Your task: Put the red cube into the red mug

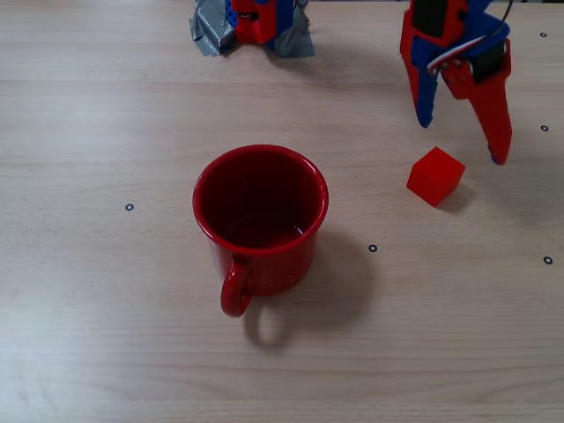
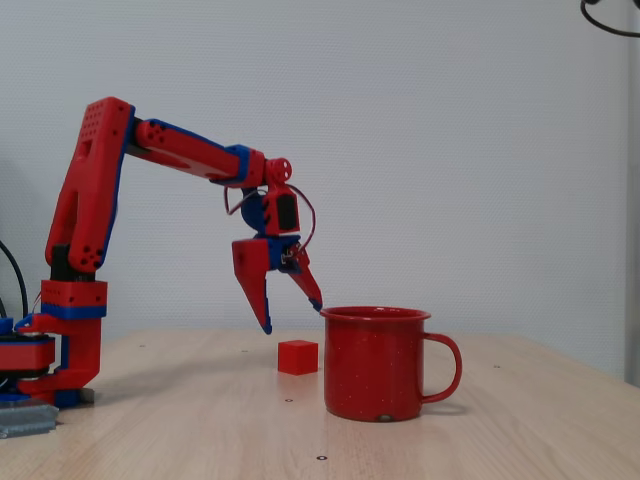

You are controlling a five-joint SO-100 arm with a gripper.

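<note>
The red cube rests on the wooden table to the right of the red mug in the overhead fixed view. The mug stands upright and empty, its handle toward the table's near edge in that view. My gripper hangs open above and just behind the cube. Its blue-tipped fingers point down, and nothing is between them. In the side fixed view the fingertips sit well above the cube, close to the mug's rim height.
The arm's base is fixed with grey tape at the table's far edge. Small black dot markers are scattered on the table. A wide stretch of bare wood lies around the mug and the cube.
</note>
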